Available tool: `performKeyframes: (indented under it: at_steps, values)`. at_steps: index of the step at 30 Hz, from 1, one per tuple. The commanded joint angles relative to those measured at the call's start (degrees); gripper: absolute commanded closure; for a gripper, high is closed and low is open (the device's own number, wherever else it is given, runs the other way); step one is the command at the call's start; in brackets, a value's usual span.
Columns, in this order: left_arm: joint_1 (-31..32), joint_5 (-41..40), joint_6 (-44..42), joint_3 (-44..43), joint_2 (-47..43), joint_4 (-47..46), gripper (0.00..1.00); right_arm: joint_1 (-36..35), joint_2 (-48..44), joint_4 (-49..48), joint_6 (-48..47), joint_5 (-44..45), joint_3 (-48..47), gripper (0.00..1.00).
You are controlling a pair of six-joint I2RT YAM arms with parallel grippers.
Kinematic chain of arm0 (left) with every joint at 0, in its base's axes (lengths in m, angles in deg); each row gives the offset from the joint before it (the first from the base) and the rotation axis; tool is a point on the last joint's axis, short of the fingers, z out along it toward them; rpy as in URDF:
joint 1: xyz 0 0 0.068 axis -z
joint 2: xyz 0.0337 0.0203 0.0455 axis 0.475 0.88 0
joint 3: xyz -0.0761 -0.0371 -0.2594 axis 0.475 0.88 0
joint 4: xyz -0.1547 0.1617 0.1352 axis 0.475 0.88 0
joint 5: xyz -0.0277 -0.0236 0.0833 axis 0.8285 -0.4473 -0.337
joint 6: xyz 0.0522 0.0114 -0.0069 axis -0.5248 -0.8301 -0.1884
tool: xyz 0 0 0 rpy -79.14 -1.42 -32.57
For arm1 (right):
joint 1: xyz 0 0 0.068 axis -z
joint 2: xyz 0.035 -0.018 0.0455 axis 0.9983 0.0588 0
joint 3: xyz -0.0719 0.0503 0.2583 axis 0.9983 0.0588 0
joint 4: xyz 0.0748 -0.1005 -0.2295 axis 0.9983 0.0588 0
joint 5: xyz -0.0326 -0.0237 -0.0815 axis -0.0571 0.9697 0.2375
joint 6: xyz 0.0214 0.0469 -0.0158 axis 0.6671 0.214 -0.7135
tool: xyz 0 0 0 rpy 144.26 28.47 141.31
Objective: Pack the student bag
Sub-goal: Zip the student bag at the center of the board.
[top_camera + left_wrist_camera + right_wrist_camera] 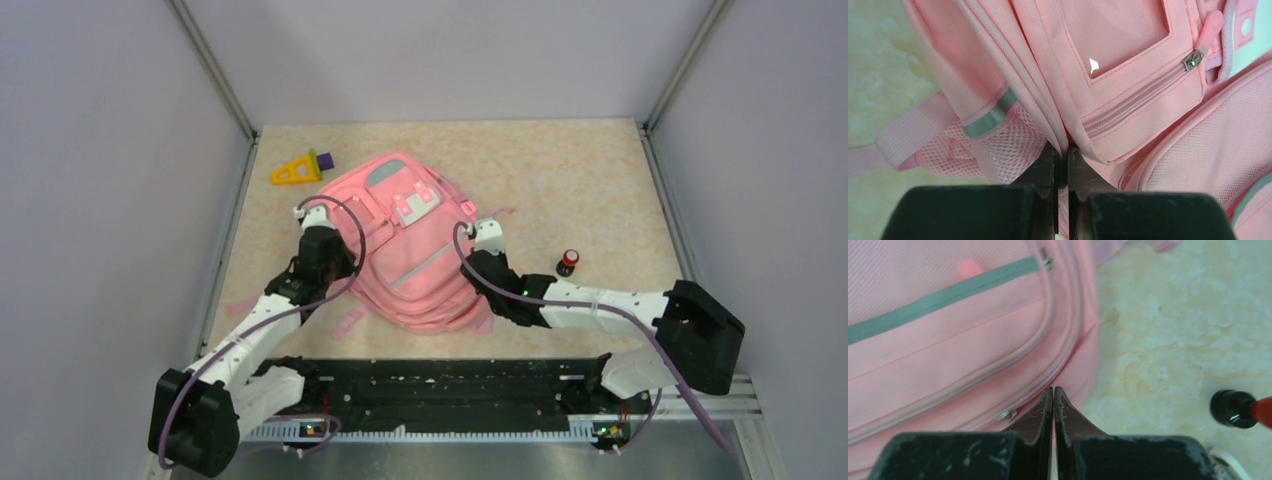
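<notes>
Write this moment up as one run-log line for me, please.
left jaws: shut on student bag fabric | right jaws: shut, tips at bag edge | outside bag: yellow triangle, red-and-black item

Beige table bears student bag, yellow triangle (purple-tipped), red-black object

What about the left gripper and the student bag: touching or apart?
Touching. The left wrist view shows the left gripper shut on a fold of the student bag.
</notes>
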Motion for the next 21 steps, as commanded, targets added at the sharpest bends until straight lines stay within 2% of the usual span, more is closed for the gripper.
performKeyframes:
  at_steps: [1, 4, 7, 9, 11, 12, 13, 15, 17, 18, 21]
  values:
    - [-1.35, -7.05, -6.34, -3.12, 2.39, -4.47, 1.00, 6.31, 0.45, -10.91, -9.83, -0.78, 1.87, 1.00]
    - [-1.34, -7.12, -8.35, -3.95, 3.83, -5.11, 1.00, 9.30, 1.88, -16.29, -13.24, -1.87, 2.02, 1.00]
    - [-1.34, -5.77, -11.86, -6.59, 5.21, -2.98, 1.00, 12.23, 1.98, -14.98, -13.44, -6.97, -0.36, 1.00]
    - [-1.23, -4.42, -13.36, -9.82, 5.41, 1.46, 0.85, 12.40, 0.30, -11.52, -12.63, -10.31, -1.89, 1.00]
    - [-0.97, -5.13, -13.32, -11.71, 4.56, 4.21, 0.63, 12.38, -2.12, -7.16, -11.80, -15.38, -3.01, 0.98]
    - [-0.72, -5.59, -13.15, -12.23, 3.58, 5.01, 0.52, 12.39, -3.45, -4.81, -11.64, -17.86, -3.50, 0.89]
    - [-0.46, -5.66, -13.08, -12.48, 2.57, 5.63, 0.37, 12.32, -4.79, -2.50, -11.14, -20.69, -3.77, 0.80]
    - [0.36, -5.71, -12.37, -12.60, -0.01, 6.06, 0.19, 12.06, -7.96, 0.78, -10.01, -25.45, -3.36, 0.61]
    - [2.06, -5.51, -11.91, -12.76, -2.33, 6.09, 0.13, 10.68, -11.19, 1.53, -10.09, -29.53, -1.46, 0.44]
    - [3.01, -5.93, -11.82, -12.96, -3.10, 6.17, 0.12, 9.60, -12.44, 2.14, -9.84, -30.21, -0.58, 0.40]
    - [6.64, -8.30, -11.75, -14.20, -4.31, 7.50, 0.11, 5.05, -13.49, 4.33, -9.08, -28.71, -0.68, 0.34]
